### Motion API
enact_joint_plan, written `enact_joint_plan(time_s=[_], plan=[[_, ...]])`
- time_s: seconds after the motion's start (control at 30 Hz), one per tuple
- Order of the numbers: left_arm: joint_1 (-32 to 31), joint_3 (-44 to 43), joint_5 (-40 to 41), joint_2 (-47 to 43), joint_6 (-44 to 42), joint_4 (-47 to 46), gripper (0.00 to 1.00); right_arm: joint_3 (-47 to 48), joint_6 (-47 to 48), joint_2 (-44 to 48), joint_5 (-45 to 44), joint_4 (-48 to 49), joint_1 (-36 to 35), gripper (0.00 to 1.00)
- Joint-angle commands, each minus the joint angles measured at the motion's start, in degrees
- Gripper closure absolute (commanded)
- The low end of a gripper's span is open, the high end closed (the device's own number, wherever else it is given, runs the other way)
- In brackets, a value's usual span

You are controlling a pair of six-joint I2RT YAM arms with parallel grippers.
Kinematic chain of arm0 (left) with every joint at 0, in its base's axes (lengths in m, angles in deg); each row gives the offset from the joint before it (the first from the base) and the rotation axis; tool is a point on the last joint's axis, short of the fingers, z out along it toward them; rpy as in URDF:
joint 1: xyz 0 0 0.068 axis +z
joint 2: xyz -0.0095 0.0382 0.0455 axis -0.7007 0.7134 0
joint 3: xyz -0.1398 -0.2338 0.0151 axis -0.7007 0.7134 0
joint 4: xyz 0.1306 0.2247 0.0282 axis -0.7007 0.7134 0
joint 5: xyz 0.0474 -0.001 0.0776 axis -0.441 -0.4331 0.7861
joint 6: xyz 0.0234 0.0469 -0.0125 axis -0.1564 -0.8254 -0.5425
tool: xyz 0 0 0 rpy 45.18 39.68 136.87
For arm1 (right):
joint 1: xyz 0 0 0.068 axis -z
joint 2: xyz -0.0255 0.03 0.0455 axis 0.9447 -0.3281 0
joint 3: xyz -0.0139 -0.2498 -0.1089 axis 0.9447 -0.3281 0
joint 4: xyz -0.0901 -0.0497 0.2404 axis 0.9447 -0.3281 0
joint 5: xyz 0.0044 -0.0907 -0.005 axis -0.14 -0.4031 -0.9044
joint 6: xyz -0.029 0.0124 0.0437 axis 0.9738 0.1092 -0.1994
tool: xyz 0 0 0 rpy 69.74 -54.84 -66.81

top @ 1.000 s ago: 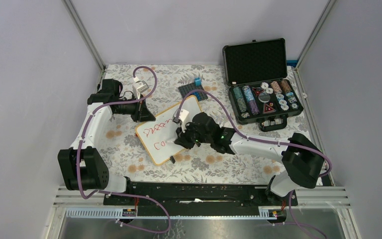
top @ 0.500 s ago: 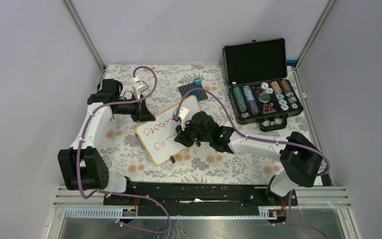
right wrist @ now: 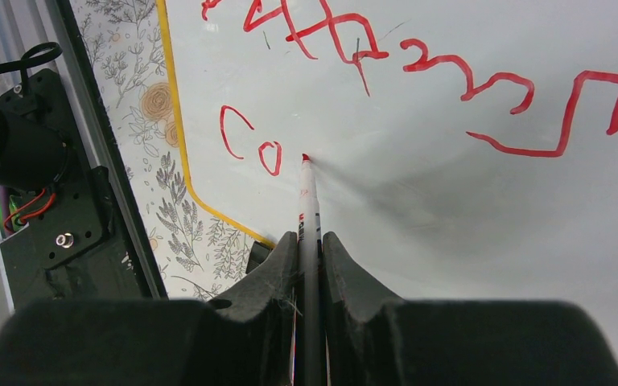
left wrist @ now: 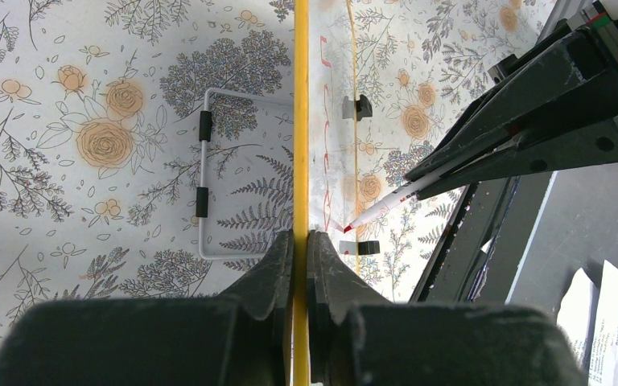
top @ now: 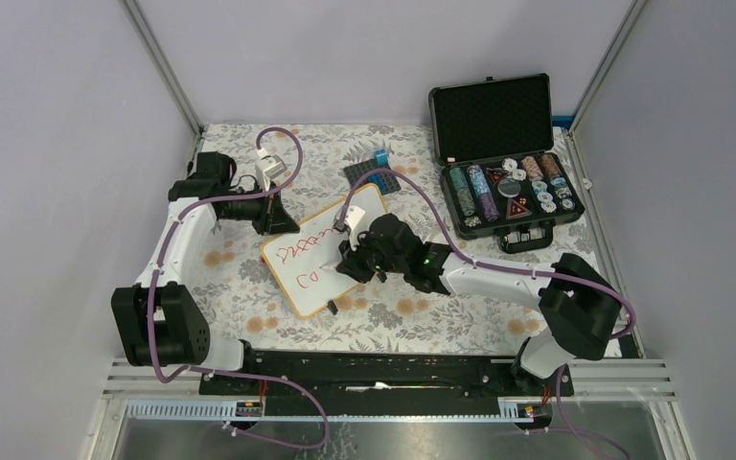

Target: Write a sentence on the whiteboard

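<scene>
While your left pincer [left wrist: 301, 241] is clamping the whiteboard [right wrist: 491, 241], your right pincer [right wrist: 307, 245] is gripping the marker [right wrist: 309, 201], tip beside the sentence's [right wrist: 270, 158] "o".

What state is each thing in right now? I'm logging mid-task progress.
whiteboard: partly written, clamped at one edge.
sentence: unfinished, only "Co" under a scribbled line.
marker: uncapped, tip at the board.
left gripper: shut on the whiteboard's edge.
right gripper: shut on the marker.
case: open, lid up.
</scene>
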Motion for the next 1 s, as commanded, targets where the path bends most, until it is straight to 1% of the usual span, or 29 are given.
enact_joint_plan(time_s=[0.0, 0.37, 0.57, 0.97], plan=[[-0.79, 0.42, -0.35, -0.88, -1.59, -0.31, 1.0, -1.03, -0.25, 1.61, -1.84, 1.42, 1.31, 1.0], [-0.73, 0.45, -0.03, -1.27, -1.57, -0.33, 1.0, -2.89, -0.66, 1.92, 0.23, 1.93, 1.27, 1.0], [-0.77, 0.45, -0.12, -1.14, -1.59, -0.3, 1.0, -2.29, -0.26, 1.87, 0.66, 1.81, 1.29, 1.0], [-0.83, 0.33, 0.02, -1.05, -1.56, -0.37, 1.0, 0.26, -1.06, 1.67, -4.0, 2.8, 1.89, 1.0]])
